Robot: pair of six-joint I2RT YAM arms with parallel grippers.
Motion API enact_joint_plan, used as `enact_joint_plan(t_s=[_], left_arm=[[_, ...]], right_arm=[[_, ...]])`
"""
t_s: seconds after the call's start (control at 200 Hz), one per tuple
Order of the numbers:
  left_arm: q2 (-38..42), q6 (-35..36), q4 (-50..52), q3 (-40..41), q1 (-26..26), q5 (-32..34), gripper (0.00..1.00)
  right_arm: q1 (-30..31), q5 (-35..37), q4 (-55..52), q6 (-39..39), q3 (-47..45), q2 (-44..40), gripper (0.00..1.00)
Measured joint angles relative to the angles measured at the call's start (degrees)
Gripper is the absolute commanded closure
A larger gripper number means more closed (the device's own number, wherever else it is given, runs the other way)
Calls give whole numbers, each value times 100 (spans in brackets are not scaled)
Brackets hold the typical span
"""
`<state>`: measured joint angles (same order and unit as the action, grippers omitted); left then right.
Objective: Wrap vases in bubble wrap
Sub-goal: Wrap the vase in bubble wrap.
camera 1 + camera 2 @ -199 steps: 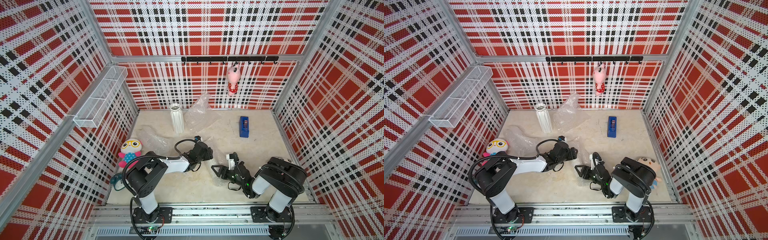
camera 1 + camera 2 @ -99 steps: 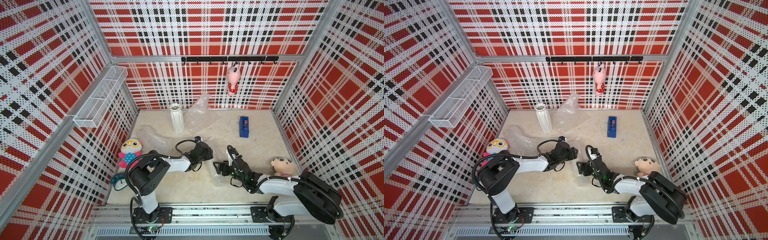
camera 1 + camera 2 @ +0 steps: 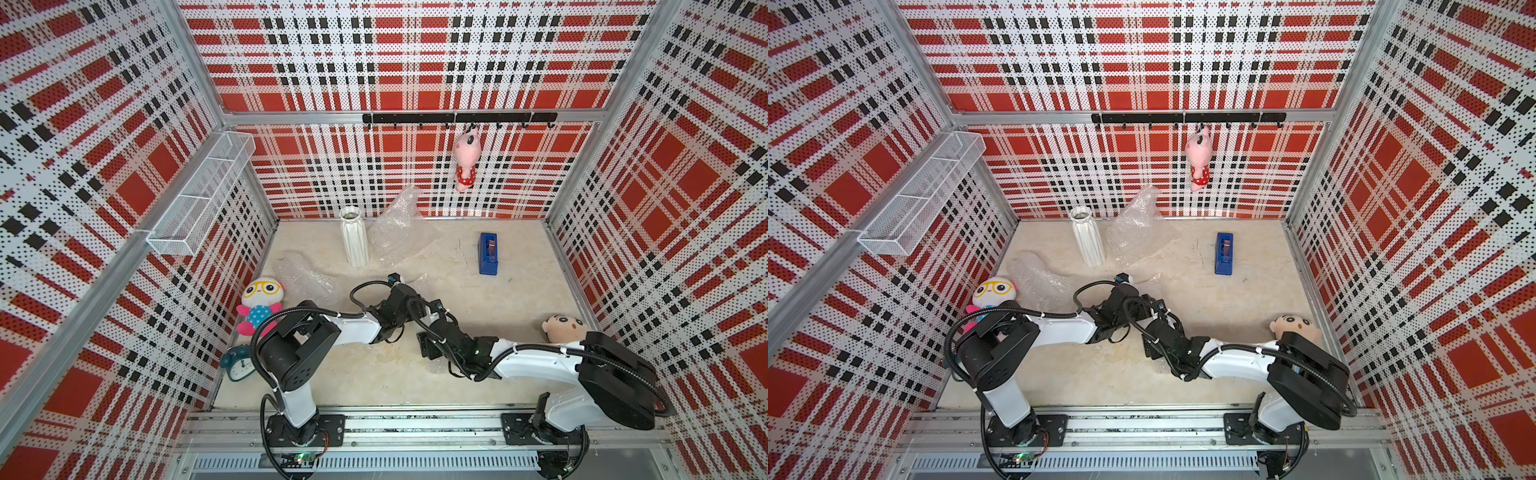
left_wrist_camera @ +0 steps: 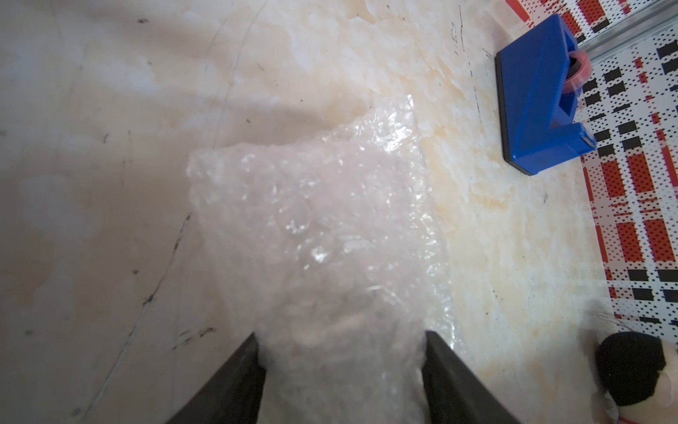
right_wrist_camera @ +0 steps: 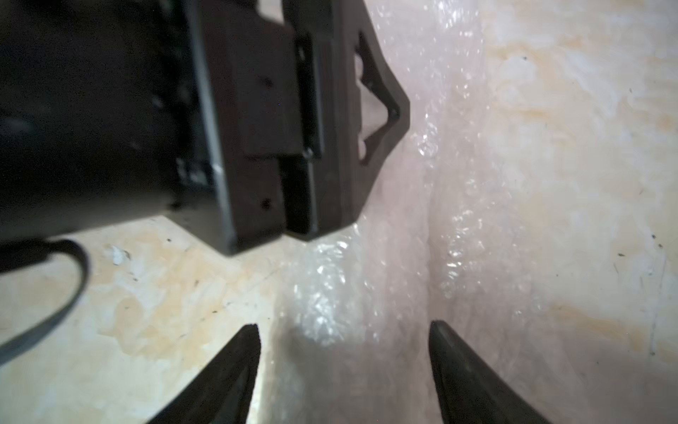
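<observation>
Our left pincer (image 4: pixel 341 341) clasps a bubble wrap bundle (image 4: pixel 312 227) lying on the worktop (image 4: pixel 91 183); our right pincer (image 5: pixel 343 330) gapes astride it. The tall white vase (image 3: pixel 354 239) stands bare at the back, loose wrap (image 3: pixel 397 232) just beside it. We judge the wrapping partly done.

The vase (image 3: pixel 354 237) stands left of bubble wrap (image 3: pixel 397 232), tape dispenser (image 3: pixel 488 253) further right.

white ribbed vase (image 3: pixel 354 237) in plain sight: 1 | bubble wrap (image 3: pixel 399 228) heaps: 3 | plush toys (image 3: pixel 261 303): 3 | blue tape dispenser (image 3: pixel 488 253): 1 | alarm clock (image 3: pixel 237 365): 1 | wire basket (image 3: pixel 199 195): 1, with three compartments | hook rail (image 3: pixel 459 118): 1 | robot arms (image 3: pixel 357 330): 2
</observation>
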<state>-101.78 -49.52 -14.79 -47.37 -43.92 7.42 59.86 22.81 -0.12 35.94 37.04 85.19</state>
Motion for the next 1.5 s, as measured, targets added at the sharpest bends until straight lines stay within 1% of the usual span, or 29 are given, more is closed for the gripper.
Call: enact_joint_plan(t_s=[0.165,0.22,0.281,0.391,0.461,0.566,0.767,0.867,0.977,1.052,1.222,1.398,1.438,1.503], left_arm=[[0,-109,-205,122,20,-55,29],[2,-144,-245,144,28,-79,25],[4,-164,-297,173,42,-103,18],[92,-166,-372,269,68,-175,8],[205,-144,-356,275,94,-245,6],[450,-85,-284,275,153,-269,5],[590,39,-144,275,162,-195,10],[577,103,83,258,9,-66,13],[481,199,332,138,-184,81,18],[393,249,437,39,-243,168,22],[153,376,660,-162,-321,358,29],[28,479,780,-302,-369,509,31],[2,496,796,-328,-380,538,32],[-35,509,822,-374,-391,579,32]], right_arm=[[4,-33,55,98,0,129,32],[2,-72,92,109,-4,131,36],[-22,-138,210,155,-52,129,39],[-195,-431,793,302,-389,33,42],[-369,-748,1296,446,-732,-111,44],[-605,-1263,2070,717,-1217,-245,45],[-754,-1849,3359,1386,-1775,-101,46],[-756,-2061,4057,1733,-1945,146,48],[-761,-2142,4548,2026,-2083,317,47],[-778,-2151,4660,2162,-2138,326,46],[-791,-2144,4686,2271,-2146,332,40],[-813,-2118,4686,2282,-2146,332,39],[-828,-2131,4684,2277,-2146,332,36],[-841,-2149,4625,2223,-2116,326,28]])
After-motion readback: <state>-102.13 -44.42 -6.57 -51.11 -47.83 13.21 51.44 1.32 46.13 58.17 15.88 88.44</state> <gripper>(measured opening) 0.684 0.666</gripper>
